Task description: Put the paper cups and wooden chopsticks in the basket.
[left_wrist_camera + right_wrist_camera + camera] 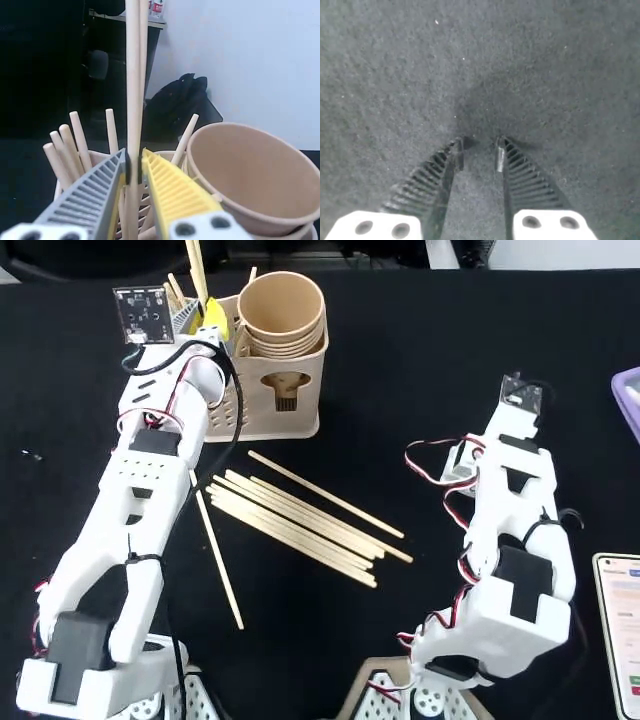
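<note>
While the left gripper (134, 167) pinches two long pale wooden chopsticks (134, 75) upright between its grey and yellow jaws, it hangs over the beige slotted basket (285, 415), which stands near the tabletop's far edge, left of centre. Other standing chopsticks (75, 145) lean in the basket's left compartment, and a stack of brown paper cups (282, 305) sits in the compartment beside it. A loose bundle of wooden chopsticks (300, 520) lies slanted at the middle of the black cloth tabletop (420, 340), with a single chopstick (218, 560) just to its left, angled toward the near edge. The right gripper (479, 147) points down at the cloth toward the right edge, jaws a little apart with nothing held. Its tips seem to touch the cloth.
</note>
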`<move>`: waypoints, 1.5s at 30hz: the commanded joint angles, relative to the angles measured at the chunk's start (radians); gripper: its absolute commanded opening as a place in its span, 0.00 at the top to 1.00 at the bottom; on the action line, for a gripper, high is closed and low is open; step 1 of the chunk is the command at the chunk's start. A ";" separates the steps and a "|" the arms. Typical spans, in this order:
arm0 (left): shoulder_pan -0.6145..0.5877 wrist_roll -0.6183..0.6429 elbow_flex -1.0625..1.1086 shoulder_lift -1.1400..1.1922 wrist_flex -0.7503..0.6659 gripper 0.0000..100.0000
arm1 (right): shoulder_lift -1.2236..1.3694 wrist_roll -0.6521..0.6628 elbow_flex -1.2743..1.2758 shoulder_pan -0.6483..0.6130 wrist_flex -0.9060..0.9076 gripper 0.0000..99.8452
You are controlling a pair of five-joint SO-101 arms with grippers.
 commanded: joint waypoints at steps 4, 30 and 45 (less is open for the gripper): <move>-0.041 0.000 0.041 -0.107 -0.005 0.86 | -0.004 0.000 -0.051 -0.029 -0.002 0.88; -0.331 -0.009 0.608 -0.996 0.721 0.86 | -0.035 0.041 -0.081 -0.032 0.081 0.88; -0.343 0.000 0.997 -1.082 0.506 0.87 | -0.113 0.729 0.001 -0.404 0.249 0.88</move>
